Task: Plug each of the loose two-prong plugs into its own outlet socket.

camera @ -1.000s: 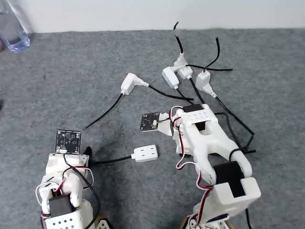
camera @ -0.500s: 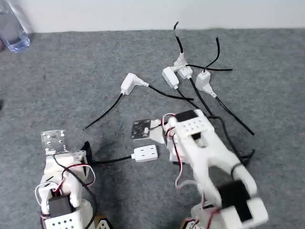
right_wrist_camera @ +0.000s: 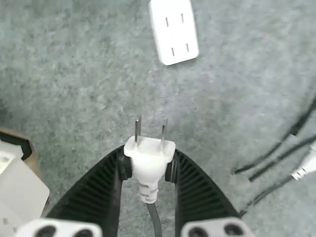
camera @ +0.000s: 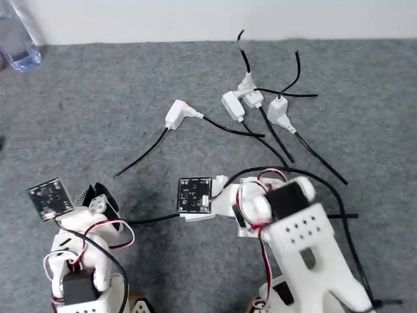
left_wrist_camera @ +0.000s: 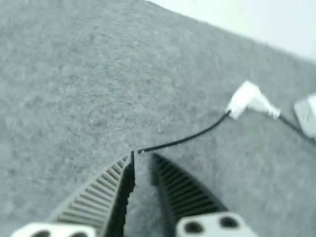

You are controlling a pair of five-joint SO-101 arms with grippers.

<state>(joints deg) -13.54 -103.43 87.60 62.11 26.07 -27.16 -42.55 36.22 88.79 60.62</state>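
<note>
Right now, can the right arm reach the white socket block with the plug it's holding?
Probably yes. The right gripper holds the plug with its prongs pointing at the socket block, and just bare carpet lies between them.

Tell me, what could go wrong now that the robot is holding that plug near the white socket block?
The socket block lies loose on the carpet, nothing pinning it, so it might slide when the plug in the right hand presses in. The prongs could miss the narrow slots. A black cable loops around that arm and might snag.
</note>
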